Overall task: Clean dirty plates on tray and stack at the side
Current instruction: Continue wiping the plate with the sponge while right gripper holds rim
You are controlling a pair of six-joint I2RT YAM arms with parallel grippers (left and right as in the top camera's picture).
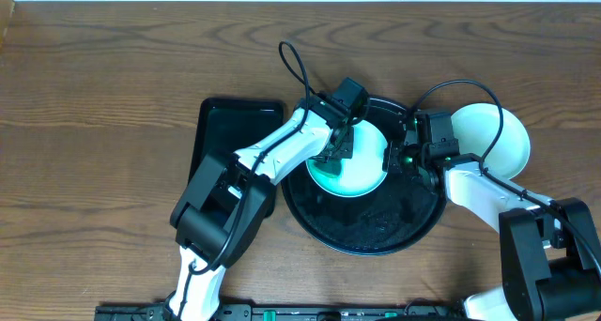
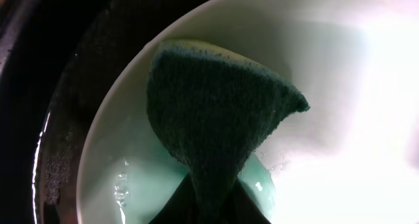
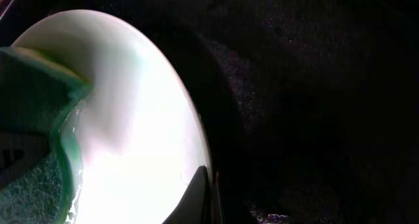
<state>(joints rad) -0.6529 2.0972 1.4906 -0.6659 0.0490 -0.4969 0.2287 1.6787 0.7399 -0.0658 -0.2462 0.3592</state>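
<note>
Black round tray (image 1: 376,235) at the counter's (image 1: 113,77) middle holds 1 pale, wet plate (image 1: 364,169). The left jaws pinch a green sponge (image 2: 209,119) onto it; the right jaws clamp its right rim. A second plate (image 1: 493,138) lies just right of the tray.

No text, label, brand, number or sign can be read on the large round black tray (image 1: 376,229), the glossy pale round plate (image 1: 363,175), the dark green sponge (image 2: 209,119) or the brown wooden table (image 1: 94,96).

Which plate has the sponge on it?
The plate on the round black tray, under the green sponge; the other plate sits off it, on the table to the right.
</note>
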